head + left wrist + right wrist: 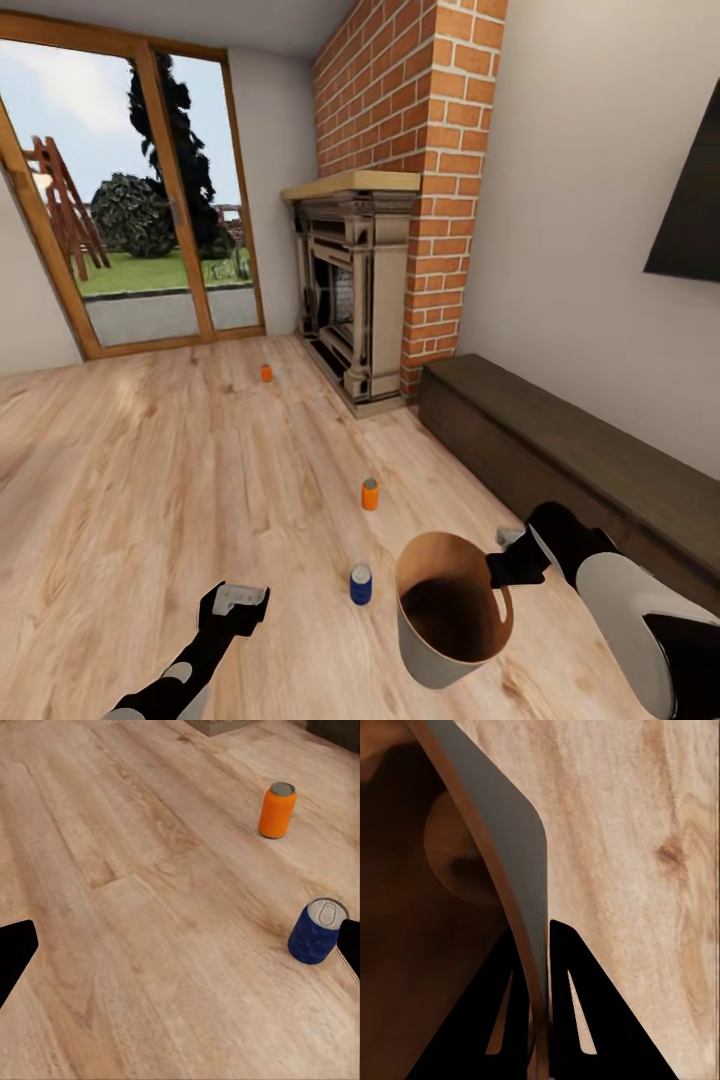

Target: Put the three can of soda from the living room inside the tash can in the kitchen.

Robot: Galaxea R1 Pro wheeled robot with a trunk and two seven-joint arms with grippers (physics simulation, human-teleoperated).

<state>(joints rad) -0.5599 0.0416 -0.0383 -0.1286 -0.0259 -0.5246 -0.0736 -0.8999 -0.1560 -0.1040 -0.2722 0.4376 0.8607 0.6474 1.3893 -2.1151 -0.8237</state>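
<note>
Trash can (440, 640) rim seemingly pinched by right gripper (497, 572).

The head view looks forward and down from high over the wood floor (150, 480) toward the fireplace (350, 290), taking in both arms, the cans and the trash can (450, 610). The left wrist view looks from close above the same floor, its dark fingers (13, 956) at either edge framing the blue can (316, 930) and, beyond them, the nearer orange can (277, 810), both shared with the head view. The right wrist view sits very close to the trash can's rim, which passes between its fingers (577, 1012), brown inside on one side and floor on the other.
</note>
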